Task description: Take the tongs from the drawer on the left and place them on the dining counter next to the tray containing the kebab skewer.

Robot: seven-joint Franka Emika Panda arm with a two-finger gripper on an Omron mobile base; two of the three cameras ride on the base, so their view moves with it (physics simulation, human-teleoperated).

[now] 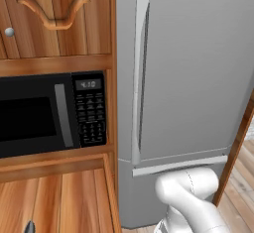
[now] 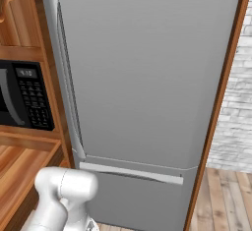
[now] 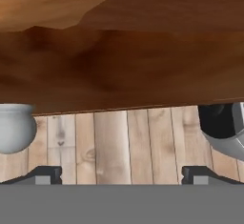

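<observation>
Inspection record.

**Task item.** At the bottom edge of the left base view, a slim dark-grey tip [image 1: 30, 226] is seen on the plank floor of the open drawer [image 1: 64, 202]. It is taken to be an end of the tongs, but too little is shown to confirm this. The visible end points away from the camera, towards the microwave. The long axis cannot be determined, as the rest is cut off by the frame.

**Gripper.** In the hand view, the gripper [image 3: 121, 176] is seen with its jaws spread wide. One tip sits at each lower corner and nothing is held between them. It faces a brown wooden panel [image 3: 143, 51] with a round silver knob [image 3: 14, 127] at the panel's lower edge. Pale floorboards [image 3: 114, 142] are seen beneath.

**Writing.** The dark display [image 1: 88, 84] of the black microwave [image 1: 34, 115] reads about 4:10, somewhat blurred. The keypad legends below it are too small to read.

**Differences between views.**
- Left base view: an arched-trim cabinet door [image 1: 54, 9] with its own small knob [image 1: 9, 31] is shown above the microwave, and the drawer interior below it.
- Right base view: the grey refrigerator [image 2: 147, 77] is shown almost full-width, with a white brick wall [image 2: 238, 102] to its right.
- Both base views: a bent white arm segment [image 1: 191, 192] is recorded low, in front of the refrigerator's lower door.
</observation>
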